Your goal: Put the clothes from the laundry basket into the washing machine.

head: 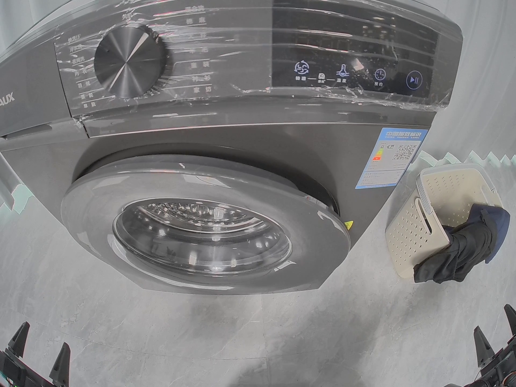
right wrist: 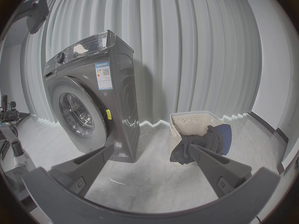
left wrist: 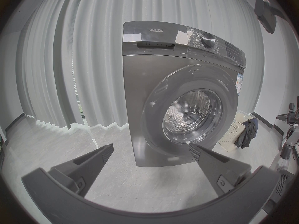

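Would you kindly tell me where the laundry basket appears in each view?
Head view: laundry basket on the floor, right of the washing machine.
Left wrist view: laundry basket beyond the machine's far side.
Right wrist view: laundry basket on the floor beside the machine.
Shared landmark: machine's round door.

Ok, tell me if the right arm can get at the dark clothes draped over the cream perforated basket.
Probably yes: the open right gripper faces the dark clothes draped over the cream basket, only bare floor between.
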